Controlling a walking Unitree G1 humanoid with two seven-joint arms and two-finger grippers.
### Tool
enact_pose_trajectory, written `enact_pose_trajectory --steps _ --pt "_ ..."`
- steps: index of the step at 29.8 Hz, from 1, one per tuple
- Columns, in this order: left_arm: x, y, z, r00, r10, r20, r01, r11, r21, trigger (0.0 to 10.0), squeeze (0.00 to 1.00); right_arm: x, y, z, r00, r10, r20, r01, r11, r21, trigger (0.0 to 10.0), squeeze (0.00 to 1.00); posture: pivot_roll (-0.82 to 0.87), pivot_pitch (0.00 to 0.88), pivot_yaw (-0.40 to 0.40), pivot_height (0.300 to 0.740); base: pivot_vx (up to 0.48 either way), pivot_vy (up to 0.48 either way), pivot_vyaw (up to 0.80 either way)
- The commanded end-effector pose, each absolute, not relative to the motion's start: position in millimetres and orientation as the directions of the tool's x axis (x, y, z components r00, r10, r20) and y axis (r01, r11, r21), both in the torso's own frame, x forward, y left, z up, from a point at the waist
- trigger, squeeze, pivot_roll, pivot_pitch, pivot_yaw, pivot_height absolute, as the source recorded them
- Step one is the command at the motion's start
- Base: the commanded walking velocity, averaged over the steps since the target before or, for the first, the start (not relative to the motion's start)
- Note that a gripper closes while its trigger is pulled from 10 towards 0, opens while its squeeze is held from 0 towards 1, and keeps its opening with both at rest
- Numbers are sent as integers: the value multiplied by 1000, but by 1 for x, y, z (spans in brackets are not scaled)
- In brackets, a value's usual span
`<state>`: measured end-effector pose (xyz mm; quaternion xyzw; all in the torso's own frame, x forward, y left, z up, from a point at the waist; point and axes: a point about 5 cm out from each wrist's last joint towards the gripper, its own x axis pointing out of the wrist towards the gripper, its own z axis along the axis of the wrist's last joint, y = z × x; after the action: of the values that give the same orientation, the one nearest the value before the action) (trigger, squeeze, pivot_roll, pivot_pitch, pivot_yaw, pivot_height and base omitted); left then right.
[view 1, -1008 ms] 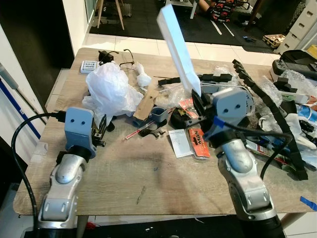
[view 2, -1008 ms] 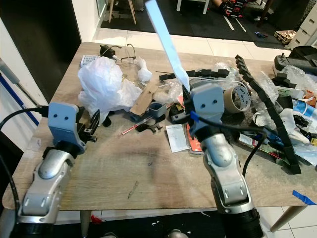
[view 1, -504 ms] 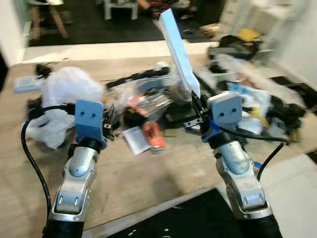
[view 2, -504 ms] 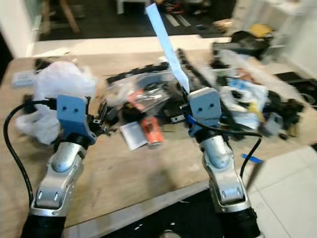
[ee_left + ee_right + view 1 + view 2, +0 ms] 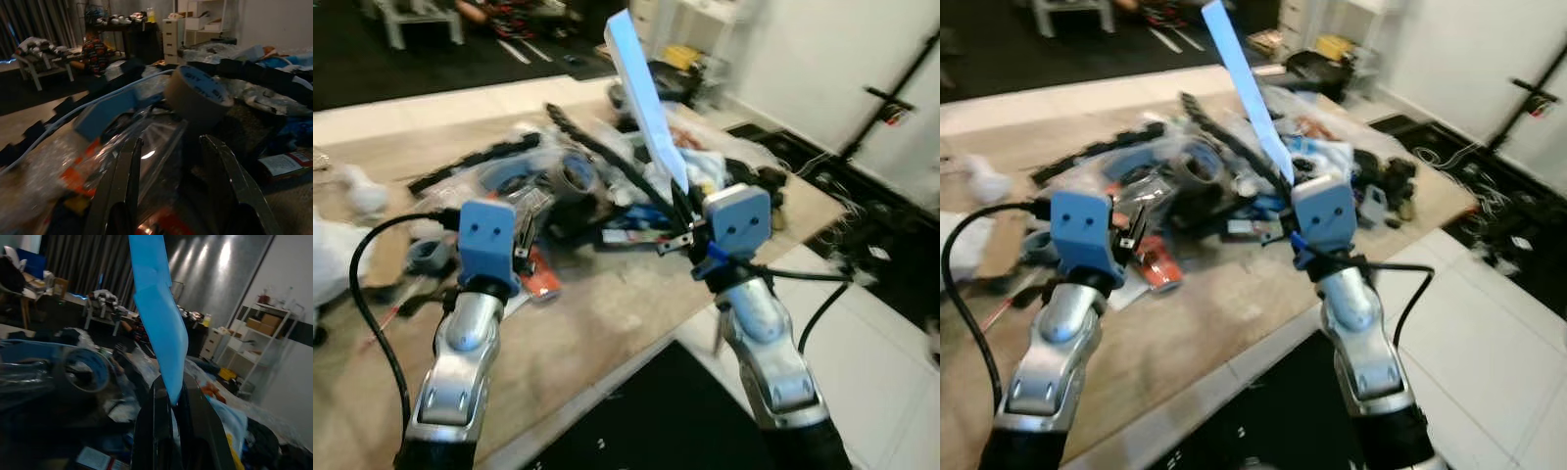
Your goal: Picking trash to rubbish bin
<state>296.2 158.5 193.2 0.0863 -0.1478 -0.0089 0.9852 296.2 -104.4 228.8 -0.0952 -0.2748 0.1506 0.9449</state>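
Observation:
My right gripper (image 5: 677, 217) is shut on the lower end of a long pale blue strip (image 5: 641, 93), which stands up and leans away over the table; the right wrist view shows the same blue strip (image 5: 159, 313) pinched between the black fingers (image 5: 151, 423). Held over the left part of the wooden table (image 5: 607, 313), my left gripper (image 5: 523, 237) is open with nothing in it. In the left wrist view its fingers (image 5: 122, 181) point at a clear plastic wrapper (image 5: 117, 152) and a roll of brown tape (image 5: 195, 93).
A heap of clutter covers the table's far half: black foam strips (image 5: 597, 157), plastic bags, a tape roll (image 5: 573, 174), an orange packet (image 5: 538, 279). The table's edge runs diagonally, with a dark mat (image 5: 646, 411) and white floor tiles (image 5: 881, 343) below. Cables lie at the right.
The whole view has swung right: the table now lies to the left, with floor and a white wall at right. The right gripper still holds the strip; the left stays open.

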Motion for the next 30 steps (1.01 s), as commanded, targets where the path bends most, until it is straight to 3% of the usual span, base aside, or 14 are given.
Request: enact_pose_trajectory --steps 1,23,25,30 --pt "296 157 188 964 -49 263 0 983 182 10000 0 297 -105 226 809 338 480 -228 935 -273 10000 0 -8 106 -98 740 0 0 -800" --pt "296 136 188 958 -105 267 78 991 110 10000 0 300 -109 226 818 302 490 -191 946 -263 10000 0 -33 116 -89 740 0 0 -800" --pt "297 131 191 956 -119 268 108 993 58 10000 0 301 -110 228 817 304 491 -189 944 -269 10000 0 -35 123 -91 740 0 0 -800" --pt "299 131 187 967 -90 236 62 990 124 10000 0 303 -112 224 829 293 477 -185 948 -261 10000 0 -28 136 -88 740 0 0 -800"
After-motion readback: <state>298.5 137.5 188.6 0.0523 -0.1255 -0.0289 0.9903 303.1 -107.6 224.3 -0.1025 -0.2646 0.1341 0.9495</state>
